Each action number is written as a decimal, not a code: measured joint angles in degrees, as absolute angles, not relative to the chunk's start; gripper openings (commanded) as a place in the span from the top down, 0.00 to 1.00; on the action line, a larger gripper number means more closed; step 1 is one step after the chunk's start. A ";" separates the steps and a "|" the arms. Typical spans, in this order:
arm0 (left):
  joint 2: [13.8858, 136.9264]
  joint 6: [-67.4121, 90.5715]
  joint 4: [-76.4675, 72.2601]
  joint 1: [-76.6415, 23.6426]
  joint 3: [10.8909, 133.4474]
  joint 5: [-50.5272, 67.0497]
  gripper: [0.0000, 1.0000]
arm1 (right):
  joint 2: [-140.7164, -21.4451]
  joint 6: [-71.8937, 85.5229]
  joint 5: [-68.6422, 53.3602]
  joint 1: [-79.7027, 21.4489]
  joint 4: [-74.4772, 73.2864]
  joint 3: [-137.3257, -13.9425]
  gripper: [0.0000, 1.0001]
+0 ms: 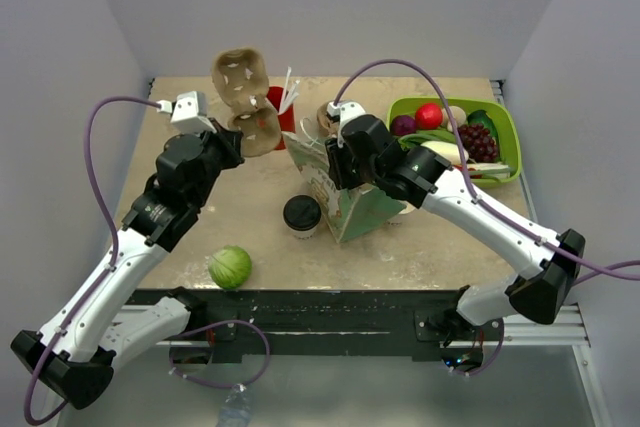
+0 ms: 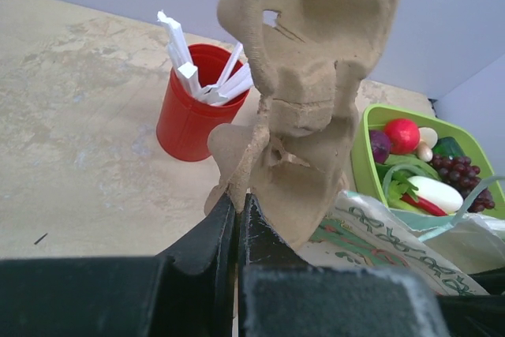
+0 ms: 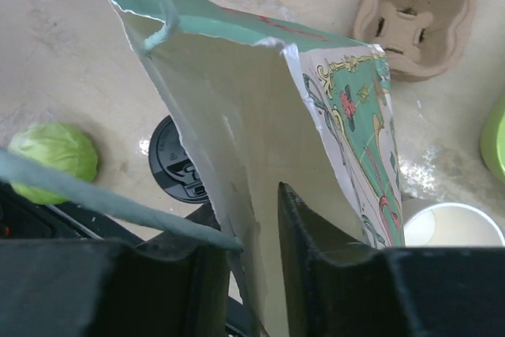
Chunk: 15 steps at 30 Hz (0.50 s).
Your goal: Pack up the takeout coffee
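The takeout coffee (image 1: 302, 215), a white cup with a black lid (image 3: 175, 162), stands on the table just left of the green patterned paper bag (image 1: 352, 203). My right gripper (image 3: 248, 195) is at the bag's top edge. Its jaws stand apart astride the bag's wall (image 3: 260, 108), and a gap shows beside the inner finger. My left gripper (image 2: 237, 196) is shut on the edge of a brown pulp cup carrier (image 2: 304, 92). It holds the carrier up at the back of the table (image 1: 245, 97), left of the bag.
A red cup of white straws (image 1: 282, 107) stands behind the carrier. A green tray (image 1: 505, 127) of fruit and vegetables sits at the back right. A lidless white cup (image 3: 454, 226) is beside the bag. A green cabbage (image 1: 229, 267) lies near the front edge.
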<state>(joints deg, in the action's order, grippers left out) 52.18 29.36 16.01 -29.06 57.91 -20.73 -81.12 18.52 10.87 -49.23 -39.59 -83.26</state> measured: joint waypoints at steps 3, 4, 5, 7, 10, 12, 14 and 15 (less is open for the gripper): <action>52.29 29.36 15.99 -29.06 59.42 -20.32 1.00 | -80.99 19.18 13.47 -49.23 -39.88 -83.31 0.38; 52.40 29.36 15.97 -29.06 60.03 -20.21 1.00 | -80.86 19.18 14.44 -49.23 -39.92 -83.35 0.28; 52.51 29.36 15.99 -29.06 60.53 -20.12 1.00 | -80.58 19.29 15.31 -49.23 -39.99 -83.37 0.21; 52.73 29.34 15.77 -29.06 61.54 -19.88 1.00 | -79.83 19.18 16.49 -49.21 -40.10 -83.57 0.10; 52.82 29.30 15.49 -29.06 62.30 -19.51 1.00 | -77.65 18.70 17.76 -49.21 -40.12 -83.99 0.02; 52.82 29.30 15.46 -29.06 62.59 -19.35 1.00 | -76.25 18.09 18.61 -49.21 -40.14 -84.77 0.02; 52.82 29.30 15.40 -29.06 62.72 -19.22 1.00 | -75.11 17.69 19.14 -49.21 -39.94 -86.00 0.04; 52.82 29.32 15.42 -29.06 62.74 -19.18 1.00 | -74.59 17.50 19.62 -49.17 -39.79 -86.67 0.07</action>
